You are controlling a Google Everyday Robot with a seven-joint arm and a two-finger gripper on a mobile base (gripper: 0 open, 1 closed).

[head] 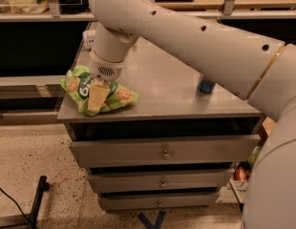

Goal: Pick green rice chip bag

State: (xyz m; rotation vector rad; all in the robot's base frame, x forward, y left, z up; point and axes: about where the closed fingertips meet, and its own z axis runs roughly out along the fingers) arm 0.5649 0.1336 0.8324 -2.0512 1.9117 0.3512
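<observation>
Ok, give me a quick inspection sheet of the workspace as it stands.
Surface: metal cabinet top, three drawers below it.
Job's things: green rice chip bag lies near the front left corner of the top.
Clutter: blue can at the right, partly hidden by the arm; small white object at the back left.
Grippers: gripper is down on the middle of the bag.
Cables: black cable on the floor, lower left.
Surroundings: blue tape mark on the floor in front; shelf behind.
</observation>
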